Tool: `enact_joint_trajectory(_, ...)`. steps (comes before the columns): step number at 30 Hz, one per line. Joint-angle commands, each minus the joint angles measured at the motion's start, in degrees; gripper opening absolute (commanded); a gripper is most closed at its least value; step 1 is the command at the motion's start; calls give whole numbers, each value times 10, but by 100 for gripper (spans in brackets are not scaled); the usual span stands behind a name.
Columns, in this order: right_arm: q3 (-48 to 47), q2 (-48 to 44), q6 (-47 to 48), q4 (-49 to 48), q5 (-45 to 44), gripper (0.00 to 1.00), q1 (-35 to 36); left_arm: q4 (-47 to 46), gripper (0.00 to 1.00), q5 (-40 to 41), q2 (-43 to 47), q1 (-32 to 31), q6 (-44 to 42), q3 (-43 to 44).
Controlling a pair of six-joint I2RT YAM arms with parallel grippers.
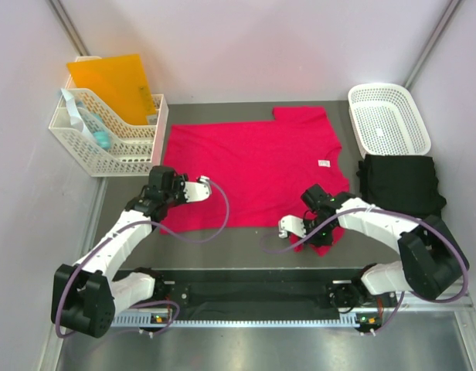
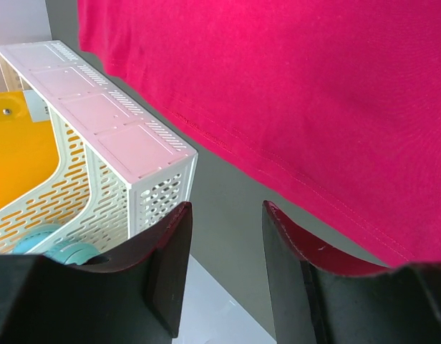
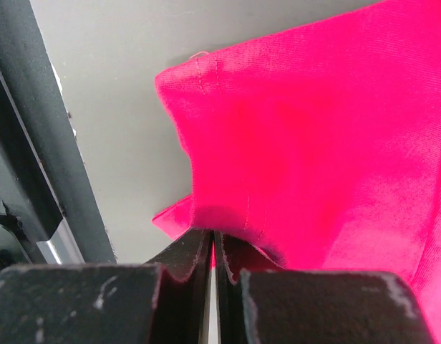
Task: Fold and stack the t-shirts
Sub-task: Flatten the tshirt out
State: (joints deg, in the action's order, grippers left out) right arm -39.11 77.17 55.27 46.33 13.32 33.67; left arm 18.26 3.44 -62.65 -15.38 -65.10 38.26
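A pinkish-red t-shirt (image 1: pixel 253 166) lies spread flat mid-table, its white neck label (image 1: pixel 324 163) toward the right. My right gripper (image 1: pixel 319 226) is shut on the shirt's near right sleeve, and the red cloth (image 3: pixel 306 122) bunches up from between the closed fingertips (image 3: pixel 213 240). My left gripper (image 1: pixel 159 193) hovers open by the shirt's near left corner. Only grey table shows between its fingers (image 2: pixel 226 215), and the shirt's hem (image 2: pixel 292 179) runs just beyond them. A black t-shirt (image 1: pixel 400 184) lies folded at the right.
A white lattice basket (image 1: pixel 388 117) stands at the back right, behind the black shirt. At the left, a white slotted organiser (image 1: pixel 107 151) holds an orange folder (image 1: pixel 110 81); its corner (image 2: pixel 160 175) is close to my left fingers.
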Motion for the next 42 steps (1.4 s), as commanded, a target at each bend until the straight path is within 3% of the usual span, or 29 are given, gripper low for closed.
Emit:
enact_joint_trajectory(1,15,23,5,-33,-20,0,-12,-9,49,-4,-2,-2,-11,25)
enact_joint_trajectory(11,40,25,32,-21,-58,0,-51,-18,49,9,-7,-1,-13,31)
enact_joint_trajectory(21,72,11,55,-72,-120,0,-86,-25,48,7,-3,-1,-21,21)
enact_joint_trajectory(29,126,-24,122,-80,-166,0,-117,-24,48,8,3,0,-36,20)
enact_joint_trajectory(42,143,-89,202,-22,-200,0,-147,-18,48,2,21,8,-60,8)
